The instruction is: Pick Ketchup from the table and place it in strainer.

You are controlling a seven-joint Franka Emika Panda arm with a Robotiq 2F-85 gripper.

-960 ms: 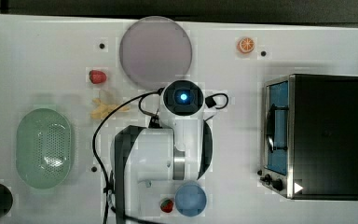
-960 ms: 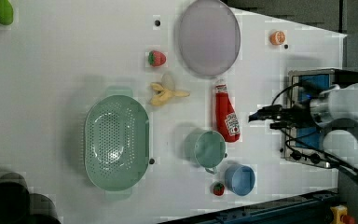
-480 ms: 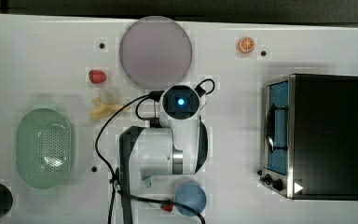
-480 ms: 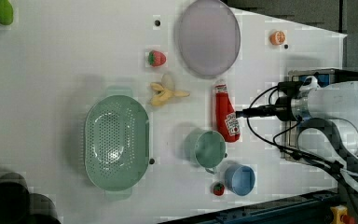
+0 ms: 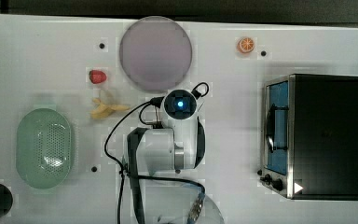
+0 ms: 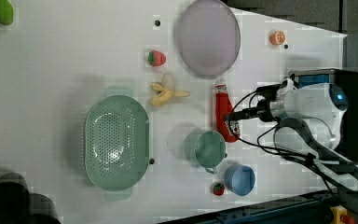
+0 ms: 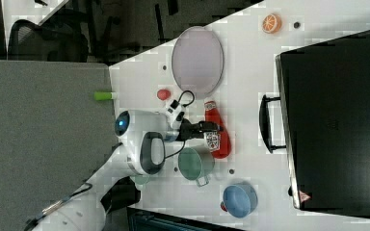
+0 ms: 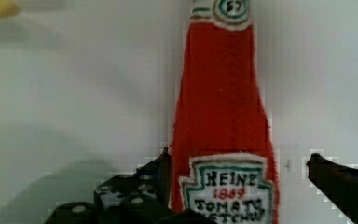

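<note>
We see the ketchup [image 6: 225, 116], a red bottle with white cap and label, lying flat on the white surface [image 6: 65, 60]. The strainer [image 6: 116, 142], a pale green perforated oval basket, sits upright and empty, well apart from it.

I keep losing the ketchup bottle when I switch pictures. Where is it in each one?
Top view: the arm covers where the Ketchup lies.
Left view: Ketchup lies right of centre, right of the banana.
Right view: Ketchup lies at centre, just above the green cup.
Wrist view: Ketchup runs up the middle.
Shared landmark: the grey-lilac plate sits just beyond its cap.
</note>
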